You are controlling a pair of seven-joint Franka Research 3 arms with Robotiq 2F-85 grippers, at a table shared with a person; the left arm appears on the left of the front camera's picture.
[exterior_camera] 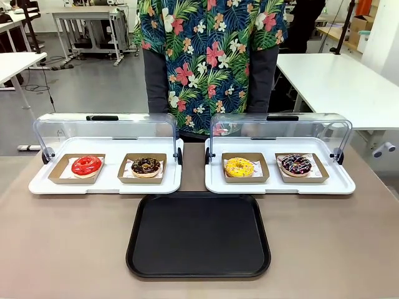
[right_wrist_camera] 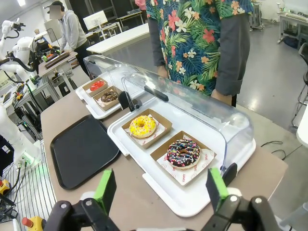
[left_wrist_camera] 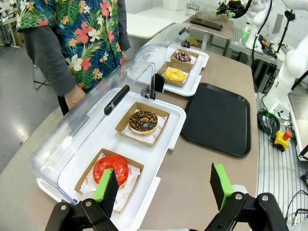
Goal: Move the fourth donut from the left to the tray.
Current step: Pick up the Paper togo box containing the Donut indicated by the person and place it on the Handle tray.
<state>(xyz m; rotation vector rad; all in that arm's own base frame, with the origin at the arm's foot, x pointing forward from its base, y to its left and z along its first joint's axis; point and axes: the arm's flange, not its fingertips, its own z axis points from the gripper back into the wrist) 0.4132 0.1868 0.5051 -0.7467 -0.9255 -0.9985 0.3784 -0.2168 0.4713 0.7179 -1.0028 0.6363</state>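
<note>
The fourth donut [exterior_camera: 296,164] has dark chocolate glaze with pink and white streaks. It sits in a small brown cardboard holder at the right end of the right white display tray [exterior_camera: 341,185], and appears as the fourth donut [right_wrist_camera: 183,153] just ahead of my right gripper [right_wrist_camera: 160,190], which is open above the table. In the left wrist view the fourth donut [left_wrist_camera: 182,57] lies far off. The black tray [exterior_camera: 198,235] lies bare at the table's near middle, also seen as the black tray [right_wrist_camera: 82,150] and the black tray [left_wrist_camera: 217,118]. My left gripper [left_wrist_camera: 163,188] is open near the red donut [left_wrist_camera: 110,169].
A yellow donut [exterior_camera: 239,167] shares the right display tray. The left display tray [exterior_camera: 169,185] holds the red donut [exterior_camera: 86,165] and a chocolate donut with tan crumbs [exterior_camera: 146,166]. Both clear lids [exterior_camera: 103,128] stand open toward a person in a floral shirt [exterior_camera: 206,56].
</note>
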